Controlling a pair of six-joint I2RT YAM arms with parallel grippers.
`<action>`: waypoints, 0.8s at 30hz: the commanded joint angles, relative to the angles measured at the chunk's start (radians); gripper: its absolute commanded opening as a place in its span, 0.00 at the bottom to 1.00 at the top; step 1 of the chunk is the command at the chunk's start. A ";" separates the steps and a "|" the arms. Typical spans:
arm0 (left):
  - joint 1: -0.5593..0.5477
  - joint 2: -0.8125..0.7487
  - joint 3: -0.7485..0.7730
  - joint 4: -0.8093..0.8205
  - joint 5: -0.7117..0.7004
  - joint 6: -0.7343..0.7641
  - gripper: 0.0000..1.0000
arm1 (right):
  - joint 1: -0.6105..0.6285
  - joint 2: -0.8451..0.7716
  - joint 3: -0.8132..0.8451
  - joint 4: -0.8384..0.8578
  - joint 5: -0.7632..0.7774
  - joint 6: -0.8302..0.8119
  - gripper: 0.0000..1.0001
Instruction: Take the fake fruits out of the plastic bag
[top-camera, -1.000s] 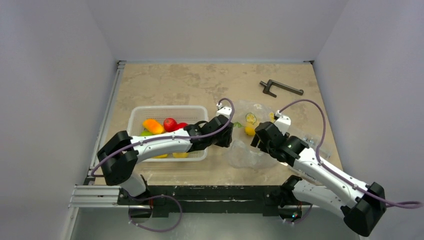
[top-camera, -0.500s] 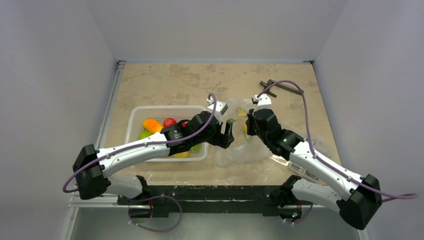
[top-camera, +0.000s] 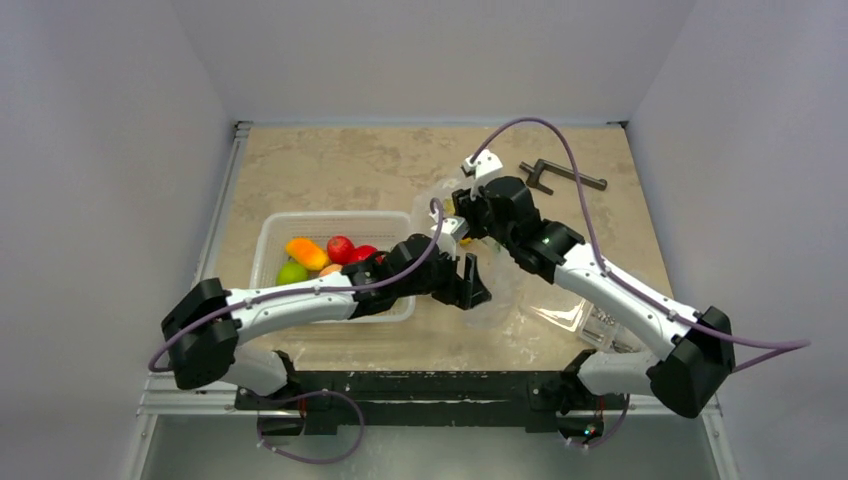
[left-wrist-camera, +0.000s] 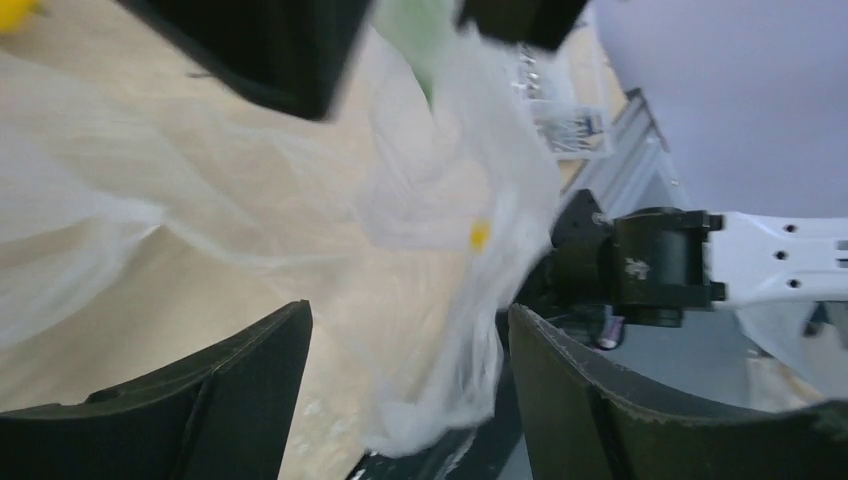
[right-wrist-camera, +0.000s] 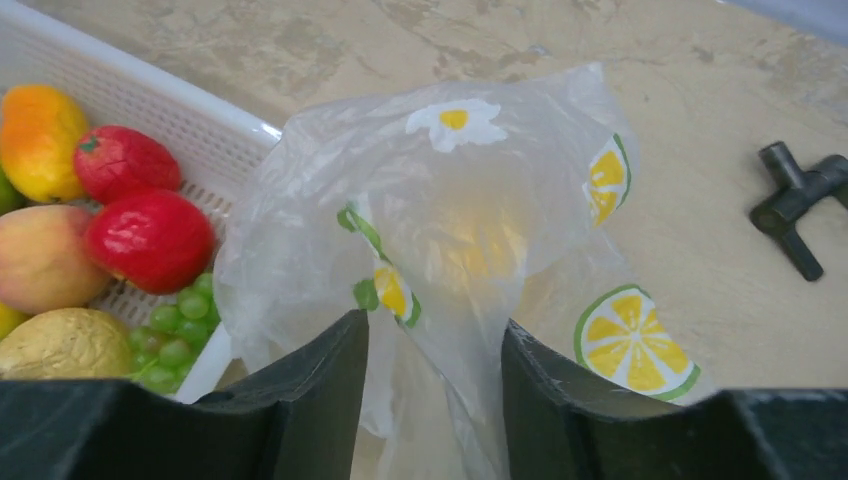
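The plastic bag (right-wrist-camera: 450, 170), clear film with lemon slices, hangs bunched between my right gripper's (right-wrist-camera: 433, 335) fingers and is lifted off the table. A yellowish fruit (right-wrist-camera: 480, 245) shows blurred through the film; the red apple is in the basket. In the top view the right gripper (top-camera: 462, 215) is beside the basket's right end, and the bag (top-camera: 500, 300) trails down toward the near edge. My left gripper (top-camera: 470, 285) is open just below it. In the left wrist view the film (left-wrist-camera: 450, 200) hangs loose between the left gripper's (left-wrist-camera: 410, 320) spread jaws.
A white mesh basket (top-camera: 270, 235) to the left holds an orange mango, red fruits, grapes and others; its corner (right-wrist-camera: 150, 100) is close to the bag. A black tool (top-camera: 560, 175) lies at the far right. A clear box of screws (top-camera: 600, 325) sits near the right arm.
My right gripper has moved far and left, lifting the bag with it. My left gripper has swung right and nearer, coming under the hanging bag.
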 joint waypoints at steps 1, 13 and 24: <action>-0.040 0.099 0.022 0.305 0.180 -0.133 0.71 | -0.006 0.013 0.181 -0.326 0.210 0.209 0.55; -0.050 -0.123 0.036 -0.005 -0.031 0.015 0.83 | -0.006 -0.263 -0.025 -0.591 0.385 0.592 0.99; -0.050 -0.033 0.152 -0.151 -0.125 0.096 0.86 | -0.007 -0.253 -0.189 -0.463 0.384 0.669 0.97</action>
